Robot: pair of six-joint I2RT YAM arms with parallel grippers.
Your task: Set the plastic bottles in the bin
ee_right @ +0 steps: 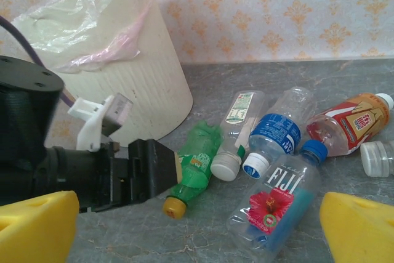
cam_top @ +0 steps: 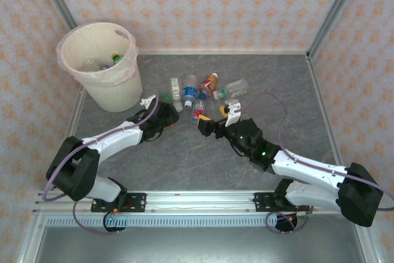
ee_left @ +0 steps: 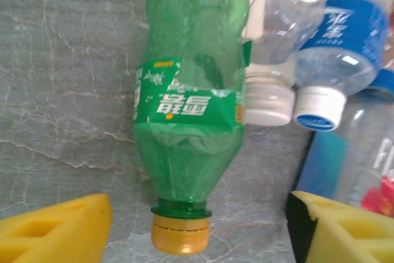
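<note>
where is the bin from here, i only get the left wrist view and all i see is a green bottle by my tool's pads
Observer: The bin stands at the far left corner of the table, beyond and to the left of your left tool.
Operator: anything in it yet
Observer: Yes, a few bottles lie at its bottom.
Operator: and the right tool
Observer: The right tool is open and high over the table, facing the Fiji bottle, which lies on its side.
</note>
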